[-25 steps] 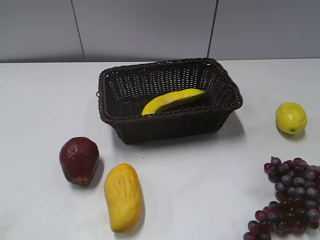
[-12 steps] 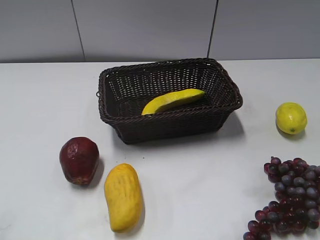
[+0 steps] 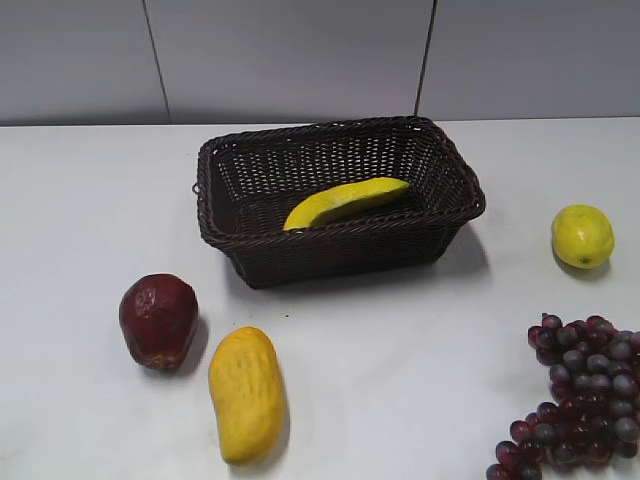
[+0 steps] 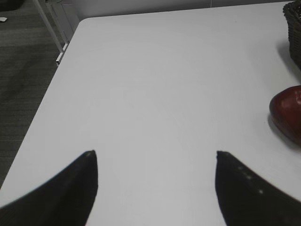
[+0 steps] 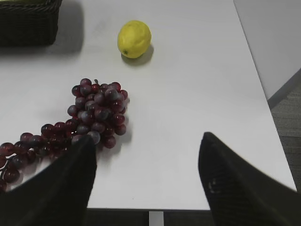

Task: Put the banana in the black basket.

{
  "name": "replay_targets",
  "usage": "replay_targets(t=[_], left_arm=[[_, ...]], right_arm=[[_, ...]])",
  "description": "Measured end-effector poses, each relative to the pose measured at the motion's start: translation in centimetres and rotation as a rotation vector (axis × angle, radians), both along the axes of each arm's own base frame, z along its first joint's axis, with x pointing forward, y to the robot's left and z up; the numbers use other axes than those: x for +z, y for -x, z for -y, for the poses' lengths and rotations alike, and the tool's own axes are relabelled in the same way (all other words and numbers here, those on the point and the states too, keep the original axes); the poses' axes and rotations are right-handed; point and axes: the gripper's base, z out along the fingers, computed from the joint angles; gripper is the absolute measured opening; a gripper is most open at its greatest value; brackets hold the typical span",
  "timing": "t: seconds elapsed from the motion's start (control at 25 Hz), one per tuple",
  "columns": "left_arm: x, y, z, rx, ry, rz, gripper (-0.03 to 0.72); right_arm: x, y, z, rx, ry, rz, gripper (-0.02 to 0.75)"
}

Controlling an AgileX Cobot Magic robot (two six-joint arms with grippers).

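The banana (image 3: 345,201), long, curved and yellow, lies inside the black basket (image 3: 455,205) at the back middle of the white table. The basket's corner also shows in the left wrist view (image 4: 294,19) and in the right wrist view (image 5: 28,23). My left gripper (image 4: 155,155) is open and empty over bare table near the left edge. My right gripper (image 5: 148,139) is open and empty near the table's front right edge, beside the grapes. Neither gripper shows in the exterior view.
A stubby yellow mango-like fruit (image 3: 246,392) and a dark red fruit (image 3: 158,320) lie front left; the red fruit also shows in the left wrist view (image 4: 288,114). A lemon (image 3: 582,236) (image 5: 134,38) sits right. Purple grapes (image 3: 580,400) (image 5: 89,113) lie front right.
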Motion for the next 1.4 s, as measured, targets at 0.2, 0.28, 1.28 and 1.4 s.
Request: replay_targets(t=[0.2,0.28,1.28,1.4], left_arm=[[0.0,0.0,0.0,0.0,0.0,0.0,0.578],[0.0,0.0,0.0,0.0,0.0,0.0,0.578],[0.0,0.0,0.0,0.0,0.0,0.0,0.578],[0.0,0.0,0.0,0.0,0.0,0.0,0.578]], right_arm=[[0.0,0.19,0.02,0.0,-0.001,0.015,0.519],[0.0,0.19,0.02,0.0,-0.001,0.015,0.519],[-0.31,-0.41,-0.06,0.003,-0.004,0.049,0.52],[-0.3,-0.42,-0.06,0.003,-0.004,0.05,0.52]])
